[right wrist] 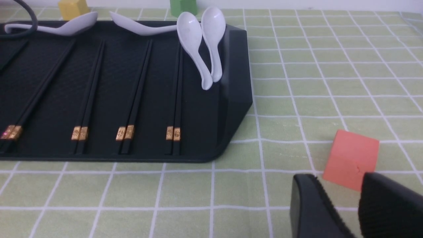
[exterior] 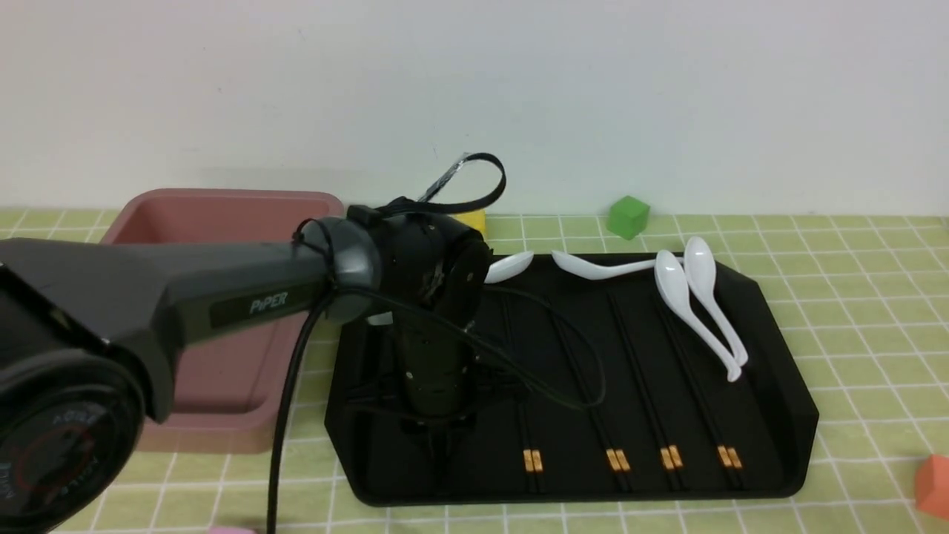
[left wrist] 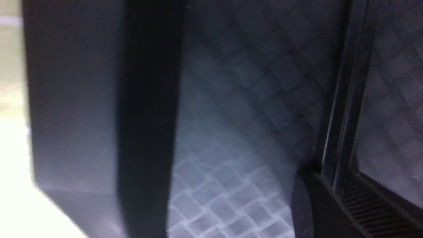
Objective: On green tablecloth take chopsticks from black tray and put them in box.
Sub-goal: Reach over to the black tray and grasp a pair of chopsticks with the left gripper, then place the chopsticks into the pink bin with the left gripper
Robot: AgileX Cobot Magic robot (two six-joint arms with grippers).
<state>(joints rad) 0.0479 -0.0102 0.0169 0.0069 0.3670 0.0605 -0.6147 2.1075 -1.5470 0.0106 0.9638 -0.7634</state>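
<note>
Left pincer (left wrist: 330, 178), pointing down inside the black tray (exterior: 771, 348) near its left rim: fingers (left wrist: 304, 205) close either side of the plain chopsticks (left wrist: 348, 86); whether they clamp them cannot be told. Risk: a shallow or one-sided pinch may drop one thin stick, or let the pair swing and strike the tray's low rim. Gold-banded pairs (exterior: 532, 460) lie toward the tray's right, apart. The box (exterior: 185, 222) stands just off the tray's left rim; the way over looks open.
</note>
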